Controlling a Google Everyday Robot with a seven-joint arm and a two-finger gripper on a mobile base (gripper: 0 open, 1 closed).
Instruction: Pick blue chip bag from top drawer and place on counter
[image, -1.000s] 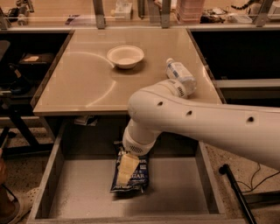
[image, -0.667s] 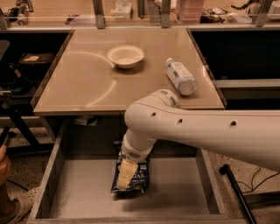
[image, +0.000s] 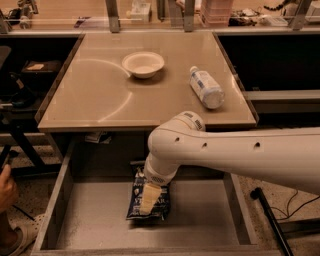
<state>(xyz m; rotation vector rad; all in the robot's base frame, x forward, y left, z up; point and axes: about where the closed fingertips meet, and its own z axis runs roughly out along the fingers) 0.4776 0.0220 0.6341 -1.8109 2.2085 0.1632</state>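
The blue chip bag (image: 161, 204) lies flat on the bottom of the open top drawer (image: 210, 217), near its back middle, with white lettering showing. My gripper (image: 149, 198) hangs from the white arm (image: 235, 155) straight down over the bag, its cream tip just above the bag's upper face. The bag rests on the drawer floor. The beige counter (image: 95, 95) lies above and behind the drawer.
A white bowl (image: 143, 64) and a clear plastic bottle (image: 206, 87) lying on its side are on the counter. A person's hand (image: 5, 187) shows at the left edge beside the drawer. A dark stand leg (image: 267, 215) is on the right.
My arm has shifted a little left and down toward the bag, uncovering the bottle on the counter. The bag has not moved.
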